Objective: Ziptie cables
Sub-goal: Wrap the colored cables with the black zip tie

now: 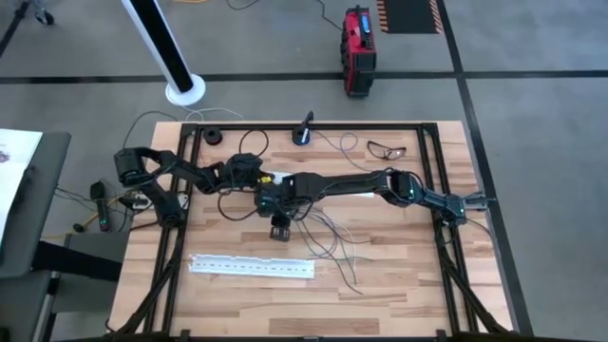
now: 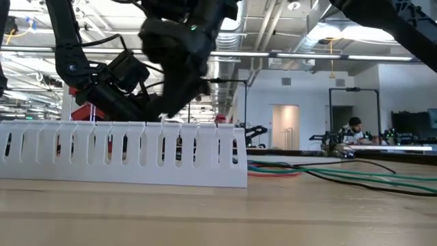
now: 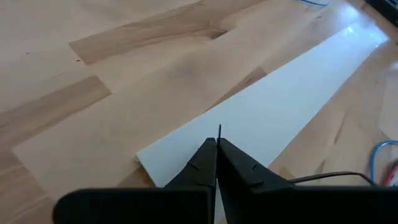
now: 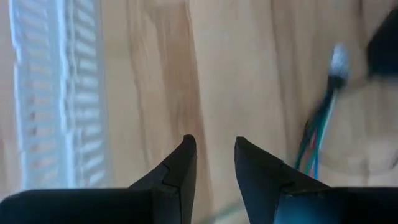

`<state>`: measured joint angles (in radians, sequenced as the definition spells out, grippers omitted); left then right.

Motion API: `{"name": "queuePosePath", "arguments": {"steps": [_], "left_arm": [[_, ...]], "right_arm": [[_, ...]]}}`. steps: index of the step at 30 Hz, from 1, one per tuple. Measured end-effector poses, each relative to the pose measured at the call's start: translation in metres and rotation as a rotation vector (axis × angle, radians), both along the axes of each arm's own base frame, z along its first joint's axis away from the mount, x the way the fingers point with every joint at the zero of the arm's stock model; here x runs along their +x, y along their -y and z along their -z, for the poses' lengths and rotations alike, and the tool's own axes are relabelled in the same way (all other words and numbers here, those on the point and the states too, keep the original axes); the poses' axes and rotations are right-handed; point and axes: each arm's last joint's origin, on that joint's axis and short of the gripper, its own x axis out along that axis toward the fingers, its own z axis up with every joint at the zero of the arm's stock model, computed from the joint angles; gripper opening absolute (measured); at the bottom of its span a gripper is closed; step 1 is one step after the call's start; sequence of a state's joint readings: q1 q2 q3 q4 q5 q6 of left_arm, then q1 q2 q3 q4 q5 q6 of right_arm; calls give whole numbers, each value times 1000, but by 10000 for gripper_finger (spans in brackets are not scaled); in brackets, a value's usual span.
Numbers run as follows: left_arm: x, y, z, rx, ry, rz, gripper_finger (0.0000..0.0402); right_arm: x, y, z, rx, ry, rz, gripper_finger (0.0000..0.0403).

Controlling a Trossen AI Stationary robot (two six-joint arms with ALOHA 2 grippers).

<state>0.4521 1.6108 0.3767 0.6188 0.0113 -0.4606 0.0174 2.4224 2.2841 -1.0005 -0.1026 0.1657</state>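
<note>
The light wooden plank counter (image 1: 399, 275) with its black metal frame carries everything. Two dark arms reach over its middle: the left one from the left edge, the right one from the right edge, meeting near the centre.

The long white perforated plastic strip (image 1: 252, 267) lies flat along the near part of the counter, parallel to its front edge; in the low view it stands as a slotted white wall (image 2: 123, 154) across the foreground.

The cables (image 1: 328, 242), a straggly bunch of thin grey and dark wires, sprawl on the wood just right of centre, between the arms and the strip, some strands trailing toward the strip's right end.

The right tool (image 4: 212, 152) hangs above bare wood beside the strip, its two dark fingers parted by a narrow gap with nothing between them. The left tool (image 3: 217, 144) has its fingers pressed together, a thin dark sliver (image 3: 219, 130) poking from the tips above a flat white strip.

A pair of glasses (image 1: 386, 149) sits near the far edge.
</note>
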Motion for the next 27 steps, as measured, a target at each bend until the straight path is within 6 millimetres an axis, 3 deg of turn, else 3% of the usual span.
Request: {"name": "queuePosePath", "arguments": {"steps": [3, 6, 10, 18, 27], "left_arm": [[1, 2, 0, -14, 11, 36, 0], [1, 2, 0, -16, 6, 39, 0], [1, 3, 0, -36, 16, 59, 0], [2, 3, 0, -48, 22, 85, 0], [2, 4, 0, -48, 23, 94, 0]], "right_arm": [[-12, -6, -4, -6, -92, 17, 102], [-26, -14, -3, -144, -219, 1, 102], [-39, -30, 18, -167, -374, -18, 101], [-61, -92, 63, -127, -489, -166, 55], [-77, -92, 95, -123, -551, -95, 11]]}}
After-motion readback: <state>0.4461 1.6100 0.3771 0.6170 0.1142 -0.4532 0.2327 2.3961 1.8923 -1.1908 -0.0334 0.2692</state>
